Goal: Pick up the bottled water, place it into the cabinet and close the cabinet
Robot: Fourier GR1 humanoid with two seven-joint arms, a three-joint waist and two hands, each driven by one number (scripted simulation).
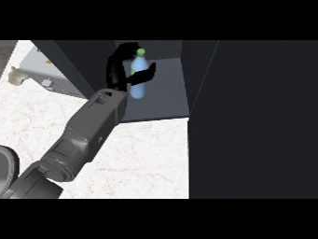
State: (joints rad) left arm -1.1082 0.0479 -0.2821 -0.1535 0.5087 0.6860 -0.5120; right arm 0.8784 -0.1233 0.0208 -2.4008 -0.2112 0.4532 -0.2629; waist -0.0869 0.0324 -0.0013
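Observation:
The bottled water [138, 86] is a pale blue bottle with a green cap, standing upright inside the open cabinet [165, 105] on its grey floor. My left hand [119, 70] reaches in from the lower left and is open around the bottle. Its fingers arc round the bottle's left side and neck, and the thumb crosses the front of it. The bottle's base looks level with the cabinet floor; I cannot tell whether it touches. My right hand shows nowhere.
The cabinet's dark open door [258, 116] fills the right side of the view. The white marble counter [141, 158] lies in front. A grey box [51, 70] and a small beige object [15, 74] sit at the upper left, beside the cabinet's left wall [72, 60].

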